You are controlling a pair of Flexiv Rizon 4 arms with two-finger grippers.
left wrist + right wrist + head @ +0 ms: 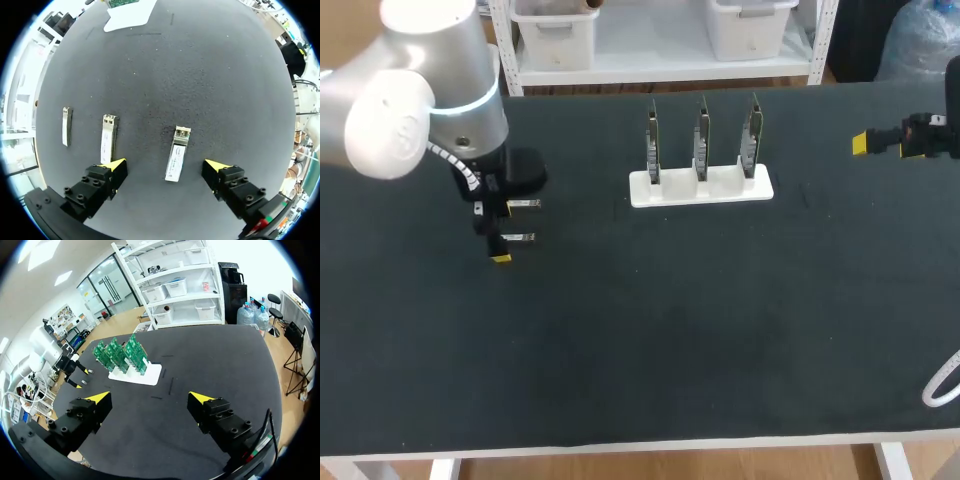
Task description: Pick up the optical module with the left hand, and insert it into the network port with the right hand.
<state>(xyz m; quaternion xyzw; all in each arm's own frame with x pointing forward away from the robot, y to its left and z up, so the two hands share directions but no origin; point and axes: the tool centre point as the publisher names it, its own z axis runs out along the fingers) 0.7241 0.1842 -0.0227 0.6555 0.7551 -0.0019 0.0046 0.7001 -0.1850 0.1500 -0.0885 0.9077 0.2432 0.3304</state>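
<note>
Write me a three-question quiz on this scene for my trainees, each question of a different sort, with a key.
1. How many optical modules lie on the table in the left wrist view? A two, B three, C five.
2. True or false: the left gripper is shut on a module.
3. Fill in: the white stand holds ___ green boards.

Key: 1 B; 2 false, its fingers stand open on either side of a module; 3 three.

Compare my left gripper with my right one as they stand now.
The left gripper hangs over an optical module that lies untouched between its fingers. The right gripper has the board stand ahead of it. The left gripper is left of the board stand. The right gripper is far off to the stand's right. Both are open.
</note>
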